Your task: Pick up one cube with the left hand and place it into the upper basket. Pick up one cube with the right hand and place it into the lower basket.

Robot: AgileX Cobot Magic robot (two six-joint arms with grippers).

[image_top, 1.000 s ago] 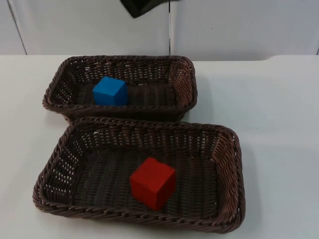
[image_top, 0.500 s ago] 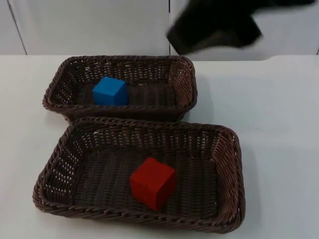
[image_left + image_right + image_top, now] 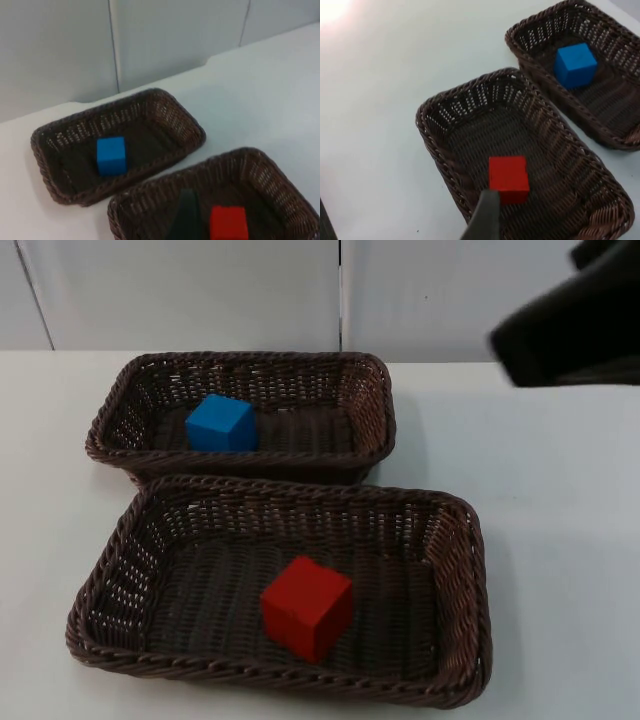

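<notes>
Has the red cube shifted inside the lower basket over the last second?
No. The red cube sits at the same spot on the floor of the lower basket, no nearer any wall than before.

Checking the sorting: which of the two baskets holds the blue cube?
The upper basket, the one nearer the partition wall, holds the blue cube. The lower basket, at the table's near edge, holds the red cube instead.

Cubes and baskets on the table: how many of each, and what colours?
Blue cube: 1, in the upper basket.
Red cube: 1, in the lower basket.
Brown wicker baskets: 2.
Total: 4 things.
</notes>
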